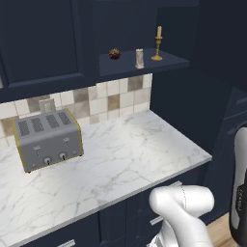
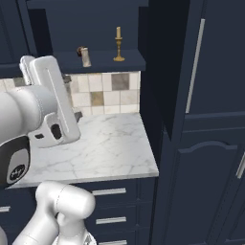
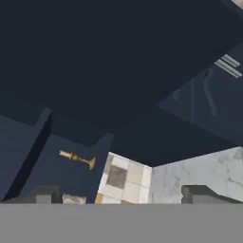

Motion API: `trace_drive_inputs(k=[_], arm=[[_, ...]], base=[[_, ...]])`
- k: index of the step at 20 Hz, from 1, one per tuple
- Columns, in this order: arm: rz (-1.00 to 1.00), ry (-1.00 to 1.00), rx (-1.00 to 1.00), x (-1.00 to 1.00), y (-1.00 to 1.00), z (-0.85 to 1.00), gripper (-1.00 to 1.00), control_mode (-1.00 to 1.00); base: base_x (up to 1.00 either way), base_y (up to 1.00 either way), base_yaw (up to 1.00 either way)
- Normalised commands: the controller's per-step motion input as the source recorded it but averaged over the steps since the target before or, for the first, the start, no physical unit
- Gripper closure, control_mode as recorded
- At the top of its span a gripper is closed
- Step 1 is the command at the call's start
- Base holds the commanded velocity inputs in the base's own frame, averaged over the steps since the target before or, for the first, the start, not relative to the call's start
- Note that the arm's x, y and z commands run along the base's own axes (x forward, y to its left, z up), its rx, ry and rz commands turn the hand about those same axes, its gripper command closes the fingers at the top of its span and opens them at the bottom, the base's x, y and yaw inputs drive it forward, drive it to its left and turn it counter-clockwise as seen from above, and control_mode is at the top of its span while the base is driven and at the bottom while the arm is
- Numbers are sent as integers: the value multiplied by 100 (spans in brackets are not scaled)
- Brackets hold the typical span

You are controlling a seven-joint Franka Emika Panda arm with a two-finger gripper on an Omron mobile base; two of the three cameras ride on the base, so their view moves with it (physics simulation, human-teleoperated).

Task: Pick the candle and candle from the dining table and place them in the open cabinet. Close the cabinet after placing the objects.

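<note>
Claw point(image 3: 123, 193) open, empty; marble counter point(image 1: 125, 154), navy cabinet point(image 2: 103, 60) above.

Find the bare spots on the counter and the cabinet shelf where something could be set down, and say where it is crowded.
Counter: bare marble from the toaster to its right edge. Cabinet shelf: crowded mid-shelf, with a dark round thing, the cream stub candle and the taper candle in a row; small bare strip right of the taper.

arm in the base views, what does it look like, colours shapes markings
The arm is glossy white, built of rounded tubular segments with bulbous elbows. One flat white link carries a long recessed slot. Joints have dark caps, one bearing a small white logo. In the hand view the fingers are small, dark grey, blocky tips.
</note>
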Motion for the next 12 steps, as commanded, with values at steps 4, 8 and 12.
trace_drive_inputs(k=[4, 8, 12], arm=[[-6, 0, 14, -35, -51, 5, -100, -100], [-16, -1, 15, -21, -14, 0, -100, -100], [-19, -1, 12, -22, 0, 0, -100, -100]], base=[[0, 0, 0], [0, 0, 0], [0, 0, 0]])
